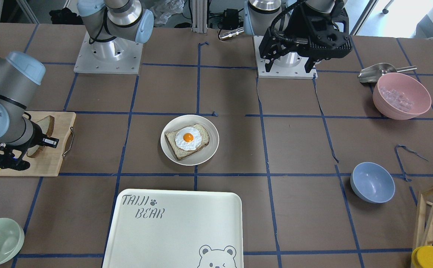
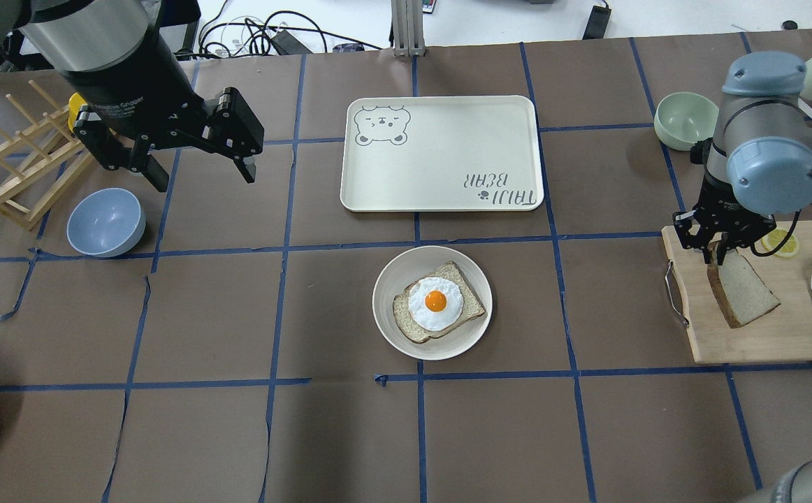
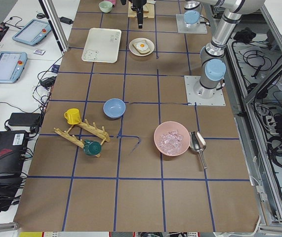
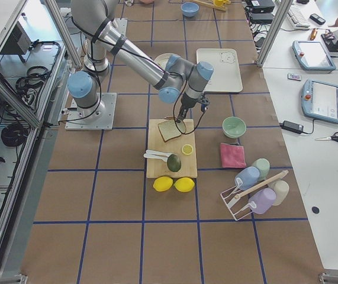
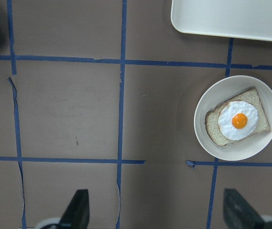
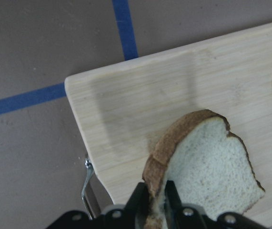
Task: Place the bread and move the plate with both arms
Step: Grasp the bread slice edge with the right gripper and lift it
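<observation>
The right claw point(image 2: 717, 253) is clamped on the crust edge of the bread point(image 2: 747, 292), which hangs tilted over the board point(image 2: 741, 342) at the desk's right end; whether its lower corner touches the wood cannot be told. The left claw point(image 2: 203, 180) hovers with jaws wide apart and nothing between them, above the desk near a blue bowl point(image 2: 105, 222). The plate point(image 2: 406, 276) sits mid-desk, well apart from both claws, carrying an egg-topped slice point(image 2: 436, 302), with the tray point(image 2: 441, 154) just beyond. The task appears to be at the pick-up of the bread. The next move likely calls for a steady carry to the plate and a soft release squarely onto that slice.
</observation>
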